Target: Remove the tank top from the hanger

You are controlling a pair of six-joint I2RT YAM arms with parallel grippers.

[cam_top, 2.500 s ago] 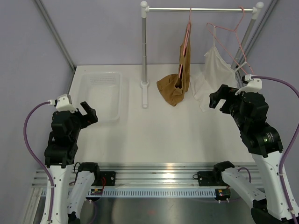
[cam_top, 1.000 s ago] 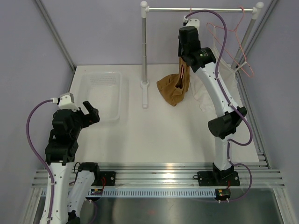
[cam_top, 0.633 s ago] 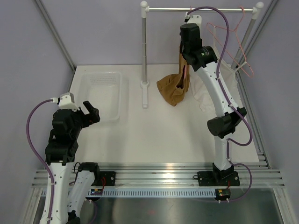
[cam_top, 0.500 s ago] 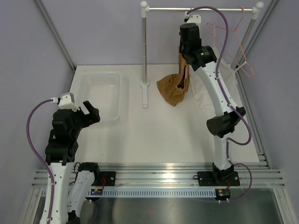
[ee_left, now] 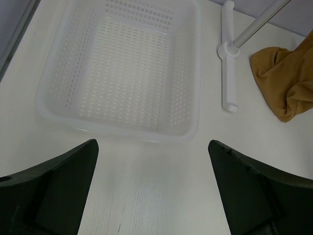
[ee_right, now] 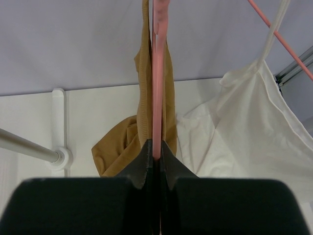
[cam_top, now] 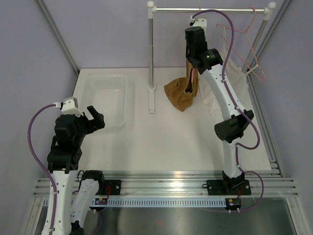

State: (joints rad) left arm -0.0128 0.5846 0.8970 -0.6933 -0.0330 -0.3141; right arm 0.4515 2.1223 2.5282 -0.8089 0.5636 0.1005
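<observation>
The tan-brown tank top (cam_top: pixel 180 93) hangs from the pink hanger (cam_top: pixel 192 78) on the rail, its lower part bunched on the table. In the right wrist view the tank top (ee_right: pixel 117 147) drapes on both sides of the hanger (ee_right: pixel 157 73). My right gripper (ee_right: pixel 156 155) is shut on that hanger's wire, with cloth lying against both fingers. From above, the right gripper (cam_top: pixel 192 62) sits high beside the garment, just under the rail. My left gripper (cam_top: pixel 94 118) is open and empty near the basket. The left gripper (ee_left: pixel 151 186) hovers over bare table, and the tank top (ee_left: pixel 283 83) shows at the right.
A white perforated basket (cam_top: pixel 122 105) lies at the back left; its rim (ee_left: pixel 117 132) is just ahead of my left fingers. The rack pole (cam_top: pixel 151 58) and its foot (ee_left: pixel 228 73) stand mid-table. A white garment (cam_top: pixel 230 71) hangs on a second pink hanger (cam_top: pixel 244 32) at the right.
My right arm swung from the table's right side up to the rack, and its jaws closed onto the pink hanger wire. The left arm has stayed still.
</observation>
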